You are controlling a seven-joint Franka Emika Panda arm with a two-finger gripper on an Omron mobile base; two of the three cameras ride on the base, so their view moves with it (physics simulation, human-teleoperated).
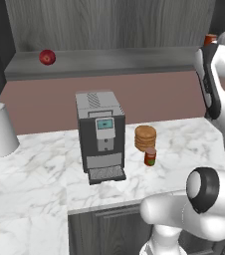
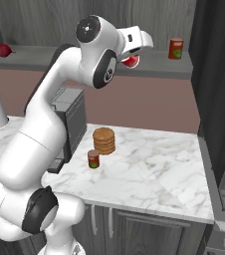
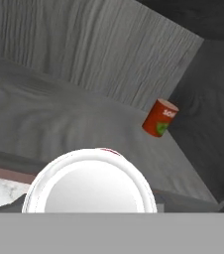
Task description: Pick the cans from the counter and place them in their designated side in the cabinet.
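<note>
Gripper (image 2: 132, 61) clamps bright red can (image 3: 89, 181) btwn jaws, near cabinet shelf (image 2: 154, 67).

red can (image 2: 131, 61): held | labelled can (image 2: 93, 159): upright, counter (image 2: 154, 164)

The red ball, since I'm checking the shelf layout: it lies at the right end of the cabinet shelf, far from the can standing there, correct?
No. The red ball lies at the left end of the cabinet shelf, far from the can standing there; the left base view shows it.
</note>
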